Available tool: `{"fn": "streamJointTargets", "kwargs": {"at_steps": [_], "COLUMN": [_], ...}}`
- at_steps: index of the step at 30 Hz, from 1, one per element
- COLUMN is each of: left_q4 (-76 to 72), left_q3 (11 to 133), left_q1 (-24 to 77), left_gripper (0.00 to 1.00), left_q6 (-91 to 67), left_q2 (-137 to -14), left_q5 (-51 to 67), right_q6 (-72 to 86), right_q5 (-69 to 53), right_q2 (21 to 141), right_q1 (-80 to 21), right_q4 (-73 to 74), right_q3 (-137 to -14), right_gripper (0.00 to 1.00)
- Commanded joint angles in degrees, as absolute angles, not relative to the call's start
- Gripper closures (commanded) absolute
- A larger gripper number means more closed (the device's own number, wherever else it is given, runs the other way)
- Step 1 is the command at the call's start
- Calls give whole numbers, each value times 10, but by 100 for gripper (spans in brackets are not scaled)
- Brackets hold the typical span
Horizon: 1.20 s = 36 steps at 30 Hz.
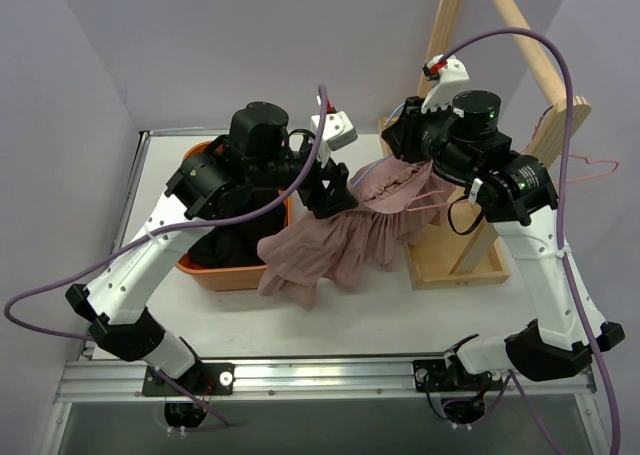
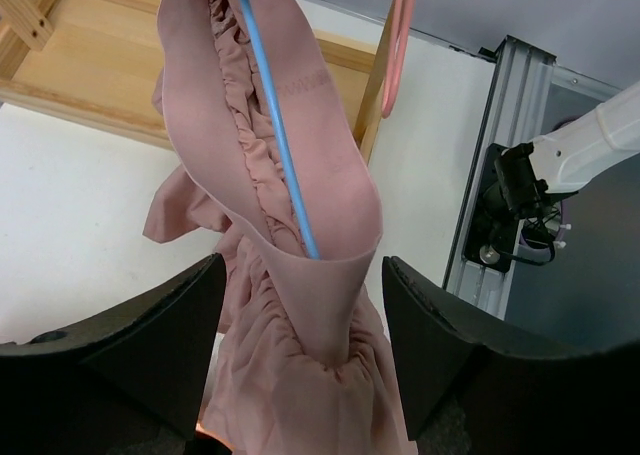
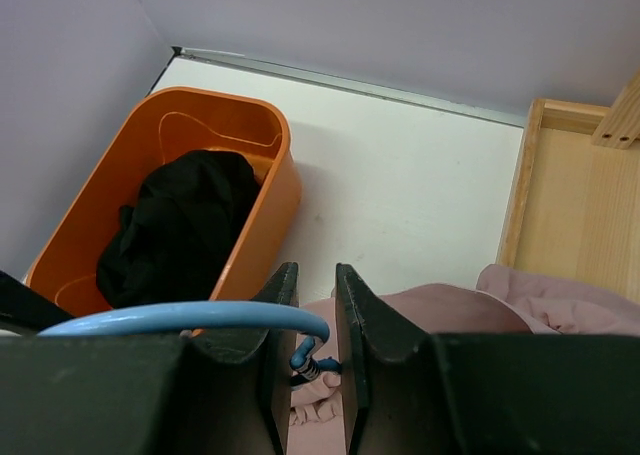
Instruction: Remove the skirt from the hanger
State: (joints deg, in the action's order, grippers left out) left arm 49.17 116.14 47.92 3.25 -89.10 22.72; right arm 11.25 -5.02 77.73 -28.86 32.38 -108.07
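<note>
A dusty-pink gathered skirt (image 1: 340,240) hangs on a blue hanger (image 2: 280,135) held up between the arms, and its hem hangs above the table. My left gripper (image 1: 335,200) is open. In the left wrist view its jaws stand wide on either side of the folded waistband (image 2: 310,205) without touching it. My right gripper (image 3: 316,275) is shut on the blue hanger's neck (image 3: 318,360), with the blue hook (image 3: 200,317) curling across its left finger. The skirt (image 3: 450,310) lies just below those fingers.
An orange bin (image 1: 225,278) with black clothing (image 1: 225,243) stands at the left, under my left arm. A wooden rack (image 1: 450,265) stands at the right, and a pink hanger (image 1: 590,167) hangs on it. The table's back edge meets the wall.
</note>
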Motion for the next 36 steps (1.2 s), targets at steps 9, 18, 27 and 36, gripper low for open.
{"fn": "streamJointTargets", "kwargs": {"at_steps": [9, 18, 27, 36], "left_q4": [497, 483, 482, 476], "left_q3": [1202, 1185, 1171, 1153], "left_q1": [482, 481, 480, 469], "left_gripper": [53, 58, 65, 55], "left_q6": [32, 27, 26, 27], "left_q2": [-918, -899, -889, -881], "left_q5": [230, 251, 255, 277], "right_q6": [116, 115, 115, 115], "right_q5": [-53, -48, -47, -47], "right_q2": [757, 755, 754, 754], "right_q1": [-288, -288, -289, -288], "right_q4": [286, 287, 287, 287], "right_q3": [-1100, -1095, -1093, -1094], "right_gripper": [100, 100, 100, 100]}}
